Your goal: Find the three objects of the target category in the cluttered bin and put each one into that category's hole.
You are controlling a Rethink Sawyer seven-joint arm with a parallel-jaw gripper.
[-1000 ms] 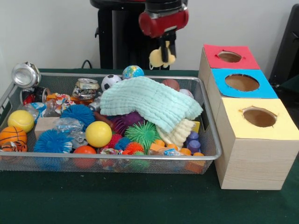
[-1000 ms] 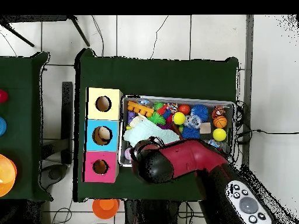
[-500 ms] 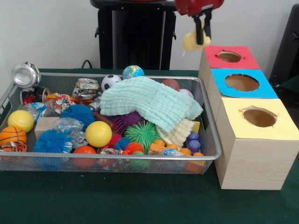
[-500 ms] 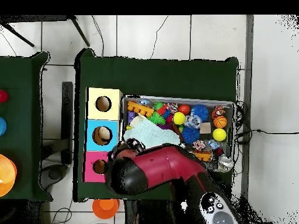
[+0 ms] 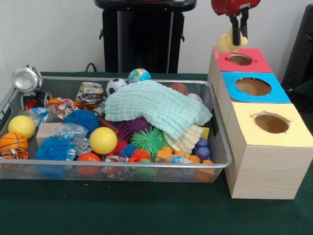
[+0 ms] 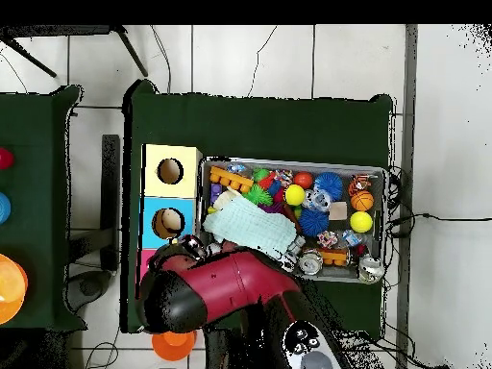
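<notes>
While it hangs in the air, the pale yellow soft toy (image 5: 226, 42) is pinched between the black fingers (image 5: 238, 27) of the gripper (image 5: 238, 35), which is clamped shut on it, high up at the top of the front view. Toy sits just above and a bit toward the bin side of the red hole (image 5: 240, 59), not yet over its centre; the lump dangles mostly to one side of the fingers, so its bulk is offset from the grip. Judging from that, the next move needs a short shift toward the hole, then down or release. Risk: the offset lump may catch the hole's rim.

Red box top (image 5: 255, 62) is the farthest of three; blue hole (image 5: 253, 86) next, yellow hole (image 5: 271, 123) nearest the camera. In the overhead view the red arm (image 6: 226, 293) covers the pink-red box, so the toy can't be seen there.

Wire bin (image 5: 218, 152) stands just beside the boxes, full of clutter: mint cloth (image 5: 156, 107) draped on top, yellow ball (image 5: 103, 140), green spiky ball (image 5: 148, 139), blue fuzzy ball (image 5: 81, 119), crushed can (image 5: 90, 92), small globe ball (image 5: 139, 76). Which remaining items share the toy's category, I can't tell.
</notes>
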